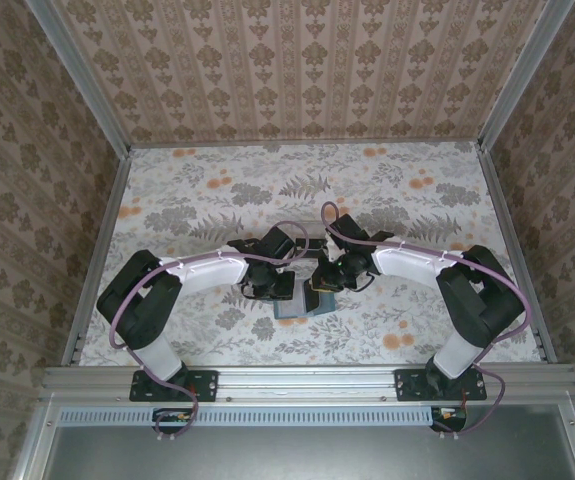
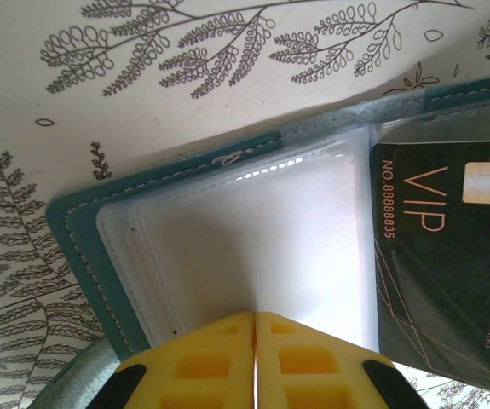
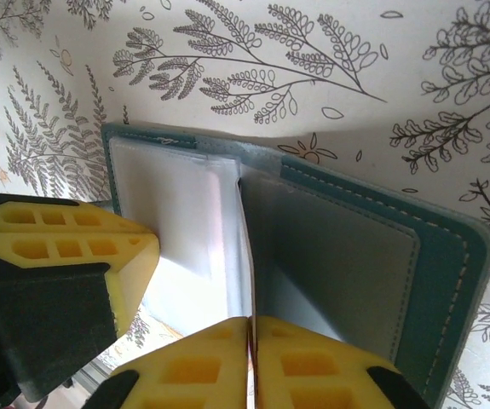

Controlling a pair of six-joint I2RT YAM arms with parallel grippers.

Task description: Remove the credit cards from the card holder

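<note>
The teal card holder (image 1: 295,308) lies open on the table between both arms, its clear sleeves showing white. My left gripper (image 2: 255,317) is shut, its yellow tips resting on the sleeves of the holder's left panel (image 2: 83,247). A dark credit card (image 2: 449,281) marked VIP stands on edge over the holder's spine, its upper part still under a clear sleeve. My right gripper (image 3: 251,322) is shut on that card, seen there as a thin edge (image 3: 246,256) rising above the holder's right panel (image 3: 441,256). The left gripper's fingers (image 3: 66,247) show beside it.
The table (image 1: 367,190) is covered with a floral cloth. Wallpapered walls with metal frame posts (image 1: 107,230) close it in on three sides. Open table surface lies behind and to both sides of the holder.
</note>
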